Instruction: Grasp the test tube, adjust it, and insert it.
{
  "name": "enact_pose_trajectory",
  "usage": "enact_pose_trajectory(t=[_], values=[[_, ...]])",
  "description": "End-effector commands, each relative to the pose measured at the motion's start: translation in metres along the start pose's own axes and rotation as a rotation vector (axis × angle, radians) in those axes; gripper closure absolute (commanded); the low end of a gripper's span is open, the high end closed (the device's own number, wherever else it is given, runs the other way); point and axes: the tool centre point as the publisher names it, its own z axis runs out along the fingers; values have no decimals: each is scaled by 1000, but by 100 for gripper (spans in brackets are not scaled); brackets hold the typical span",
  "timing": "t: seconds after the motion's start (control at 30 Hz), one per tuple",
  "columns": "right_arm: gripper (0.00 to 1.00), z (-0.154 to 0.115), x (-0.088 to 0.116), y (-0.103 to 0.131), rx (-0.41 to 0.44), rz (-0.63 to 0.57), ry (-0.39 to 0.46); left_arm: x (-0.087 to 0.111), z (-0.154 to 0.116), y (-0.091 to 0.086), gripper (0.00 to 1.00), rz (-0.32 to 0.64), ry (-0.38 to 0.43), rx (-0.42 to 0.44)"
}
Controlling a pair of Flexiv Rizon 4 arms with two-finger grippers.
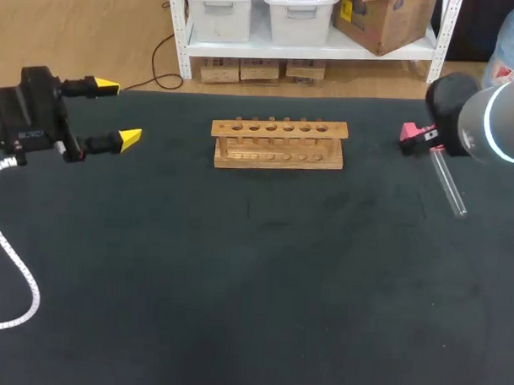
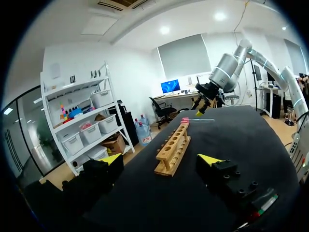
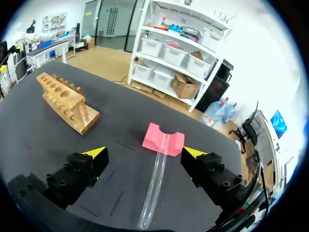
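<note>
A: How do the fingers of the right gripper [image 3: 145, 152] stand?

B: Spread wide, yellow tips well apart. The test tube [image 3: 154, 188] lies under the gripper in the gap between them, and neither finger touches it.

A: Where is the tube on the table [image 1: 237, 285]?

B: At the right side. Its far end rests in the notch of a pink block [image 3: 163, 137], and the clear glass runs from there toward the near edge, slanting slightly right. From above, the right arm [image 1: 487, 124] hides the gripper.

A: And the left gripper [image 1: 116, 112]?

B: Also spread, with nothing between its fingers. It hangs over the far left of the table, pointing right.

A: The wooden rack [image 1: 278, 144]?

B: It stands at the far middle, with a row of six holes on top, between the two grippers and well apart from the tube.
</note>
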Motion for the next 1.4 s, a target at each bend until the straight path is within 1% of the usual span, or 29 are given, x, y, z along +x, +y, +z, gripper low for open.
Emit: enact_pose_trajectory(t=[0.03, 0.23, 0.37, 0.63, 0.83, 0.9, 1.03, 1.27, 1.4], values=[[0, -6, 1, -1, 27, 49, 33, 2, -1, -4, 0, 2, -21, -16], [0, 0, 9, -10, -12, 186, 109, 2, -1, -4, 0, 2, -21, -16], [0, -1, 11, -16, -20, 226, 111, 2, -1, -4, 0, 2, -21, -16], [0, -10, 15, -32, -8, 236, 95, 2, -1, -4, 0, 2, -21, -16], [0, -10, 23, -38, 2, 224, 93, 2, -1, -4, 0, 2, -21, -16], [0, -9, 24, -38, -11, 216, 86, 2, -1, -4, 0, 2, -21, -16], [0, -6, 28, -33, -62, 189, 70, 2, -1, -4, 0, 2, -21, -16], [0, 5, 36, -25, -88, 147, 88, 2, -1, -4, 0, 2, -21, -16], [0, 8, 38, -21, -96, 137, 95, 2, -1, -4, 0, 2, -21, -16]])
